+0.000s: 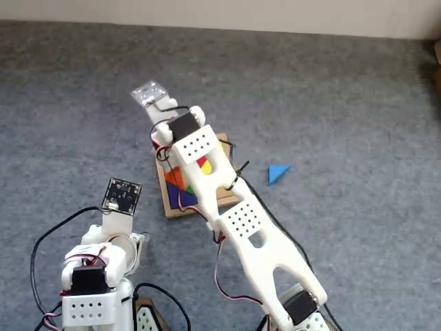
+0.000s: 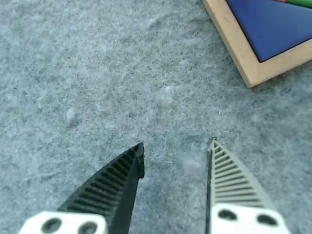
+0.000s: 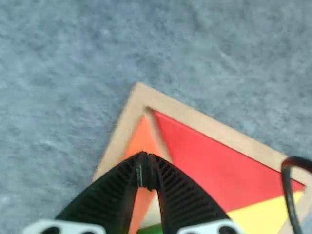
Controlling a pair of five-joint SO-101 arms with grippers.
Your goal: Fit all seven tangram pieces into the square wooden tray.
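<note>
One blue triangle [image 1: 278, 172] lies on the grey tabletop [image 1: 344, 103], apart from the tray [image 1: 180, 211], which holds an orange piece [image 3: 144, 134] and a red piece [image 3: 204, 161] side by side. The right hand [image 3: 147, 170] hangs over the orange piece at a tray corner, fingertips pressed together with nothing between them. The left hand [image 2: 176, 151] is partly open over bare tabletop near another tray corner, holding nothing.

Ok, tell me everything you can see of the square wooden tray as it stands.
The square wooden tray is pale wood with a raised rim, lying flat on the grey carpet. Inside it sit an orange piece in one corner, a red triangle beside that, a yellow piece, and a blue piece at another corner. The right gripper, shut, hangs over the orange piece; whether it touches cannot be told.
</note>
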